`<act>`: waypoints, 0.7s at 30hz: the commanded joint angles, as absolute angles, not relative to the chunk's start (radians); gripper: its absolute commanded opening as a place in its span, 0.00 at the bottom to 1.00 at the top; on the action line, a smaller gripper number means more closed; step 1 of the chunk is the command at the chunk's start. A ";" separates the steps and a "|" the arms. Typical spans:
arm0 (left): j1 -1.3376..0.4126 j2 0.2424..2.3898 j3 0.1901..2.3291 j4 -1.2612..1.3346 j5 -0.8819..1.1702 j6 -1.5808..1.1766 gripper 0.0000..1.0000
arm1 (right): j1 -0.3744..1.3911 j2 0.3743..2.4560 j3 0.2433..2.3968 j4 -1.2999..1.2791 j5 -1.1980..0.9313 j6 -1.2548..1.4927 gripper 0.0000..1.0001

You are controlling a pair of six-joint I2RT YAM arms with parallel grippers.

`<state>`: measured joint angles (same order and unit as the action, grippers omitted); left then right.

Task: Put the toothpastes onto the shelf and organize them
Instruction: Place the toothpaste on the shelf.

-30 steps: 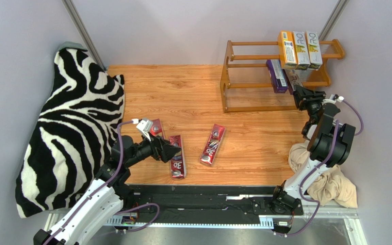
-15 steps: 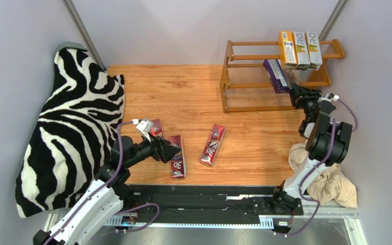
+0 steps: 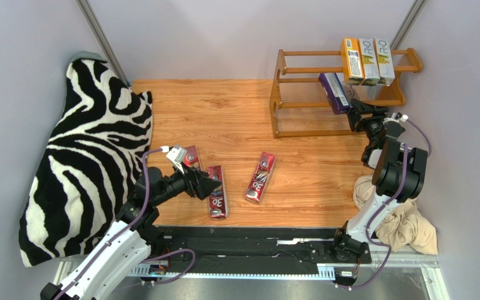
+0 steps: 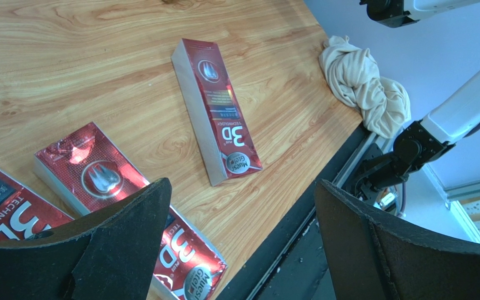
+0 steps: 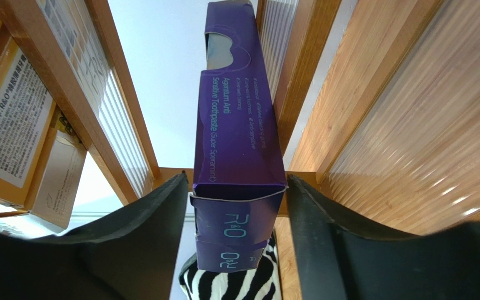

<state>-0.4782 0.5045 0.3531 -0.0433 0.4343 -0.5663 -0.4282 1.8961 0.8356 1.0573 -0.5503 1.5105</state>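
Purple toothpaste (image 5: 239, 125) at front rail of shelf (image 5: 299, 81), within right hand (image 5: 237, 187), grip unclear; left hand (image 4: 242, 187) splayed wide.

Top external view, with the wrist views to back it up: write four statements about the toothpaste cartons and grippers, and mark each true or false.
1. Three red cartons lie on the table. True.
2. The left gripper is shut on a red carton. False: it is open and empty, above the red cartons.
3. Three cartons sit side by side on the top tier of the shelf. True.
4. The purple carton lies flat on the table. False: it is at the shelf, between the fingers of the right gripper.
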 commanded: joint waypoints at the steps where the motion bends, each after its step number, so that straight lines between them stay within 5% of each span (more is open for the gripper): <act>1: -0.485 0.497 0.384 -0.051 0.436 -0.546 0.93 | -0.423 1.841 0.825 1.072 -0.552 1.503 0.67; 8: -0.489 0.497 0.382 -0.055 0.440 -0.548 0.93 | -0.423 1.824 0.787 1.130 -0.560 1.516 0.82; 21: -0.506 0.503 0.387 -0.071 0.448 -0.545 0.94 | -0.428 1.810 0.696 1.324 -0.587 1.560 0.93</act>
